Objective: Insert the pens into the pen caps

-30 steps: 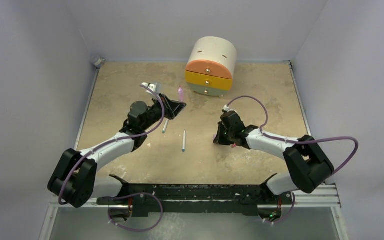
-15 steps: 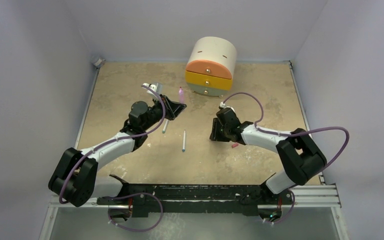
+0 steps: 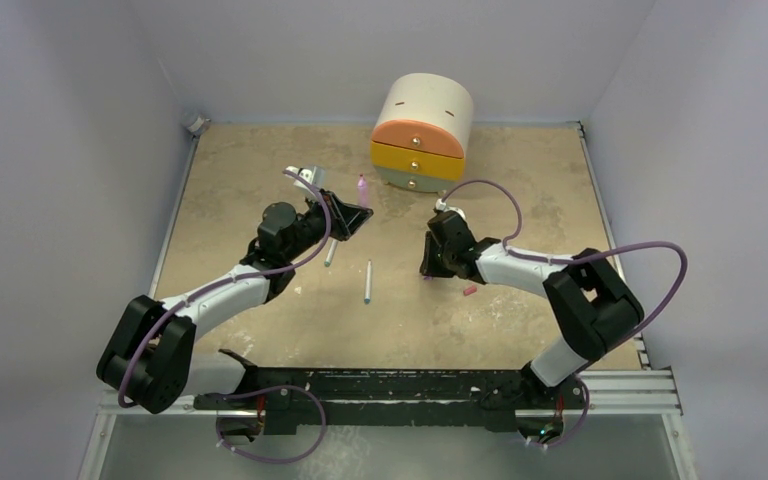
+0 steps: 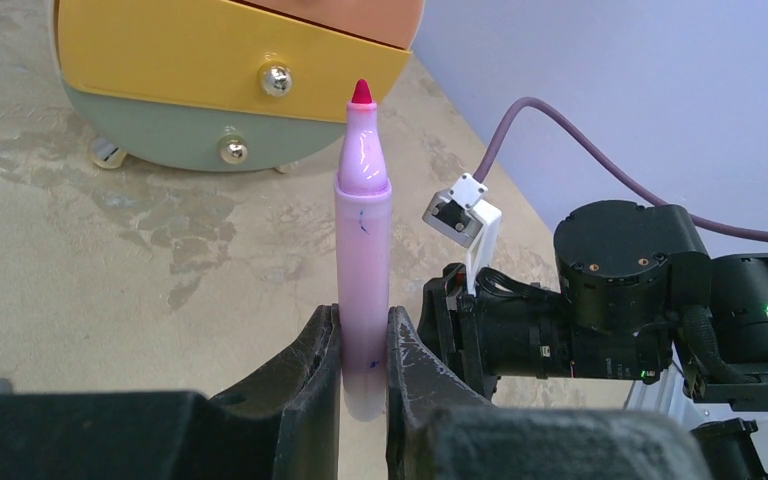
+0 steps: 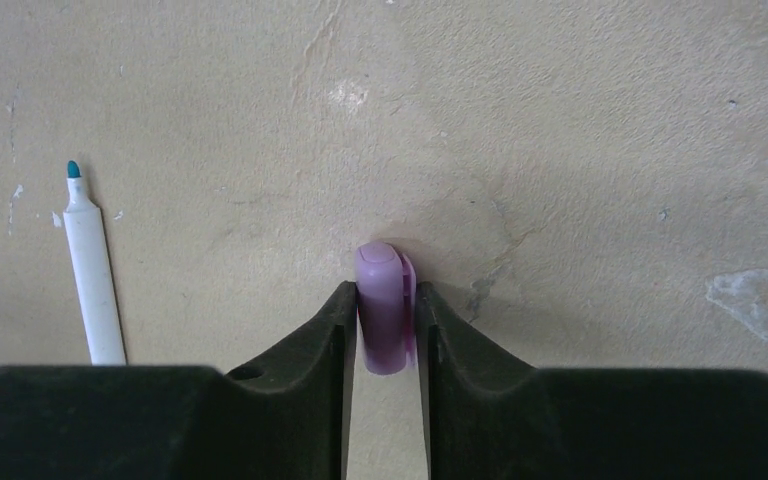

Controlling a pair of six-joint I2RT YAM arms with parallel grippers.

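Since the earlier frame the right arm [image 3: 520, 268] has moved only slightly, with a reddish-pink cap [image 3: 469, 290] lying exposed just behind its wrist; the left arm [image 3: 225, 290] has not moved. Note the layout on the table [image 3: 260, 170]: a three-drawer unit [image 3: 422, 130] stands at the far edge, with both arms reaching toward the middle in front of it. The left gripper [image 4: 363, 318] is clamped on the lower barrel of the pink pen [image 4: 363, 200]. It holds the pen clear of the surface, with the red tip pointing away from the gripper, toward the drawer unit. The right gripper [image 5: 385, 292] is low at the table, and its fingers press against both sides of the purple cap [image 5: 382, 310]. The cap's long axis runs along the fingers, and its outward end looks rounded and closed. Two white pens lie loose between the arms, one near the left gripper [image 3: 331, 250] and one nearer the centre [image 3: 368, 282]. Treat one relation as decisive: the pink pen's tip lies to the left of the purple cap and further from the bases, and well apart from it. Both pieces are already held, so either arm can close the gap. Expect to lift and turn the cap until its open end faces the red tip and the two axes line up.
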